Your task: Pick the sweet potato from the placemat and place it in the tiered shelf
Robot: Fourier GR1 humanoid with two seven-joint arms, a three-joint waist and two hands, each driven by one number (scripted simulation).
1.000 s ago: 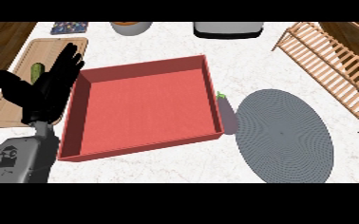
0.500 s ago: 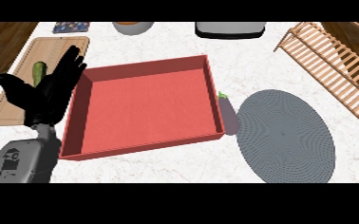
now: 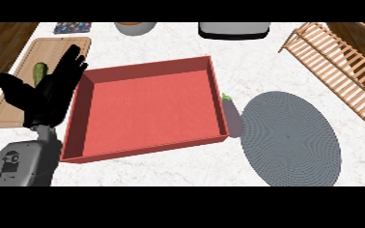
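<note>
A small elongated vegetable [image 3: 231,112], greyish-purple with a green tip, lies at the left edge of the round grey placemat [image 3: 292,137], right against the red tray's right wall. The wooden tiered shelf [image 3: 331,63] stands at the far right. My left hand [image 3: 57,89] is open at the view's left, fingers pointing up, beside the tray's left wall and far from the vegetable. It holds nothing. My right hand shows nowhere.
A large shallow red tray [image 3: 89,125] fills the middle of the counter. To the left lies a wooden cutting board [image 3: 53,46] with a green vegetable [image 3: 39,70] on it. A bowl [image 3: 134,27], a grey appliance [image 3: 234,30] and a patterned cloth [image 3: 73,27] line the back.
My left hand has shifted very slightly beside the tray; nothing else has moved.
</note>
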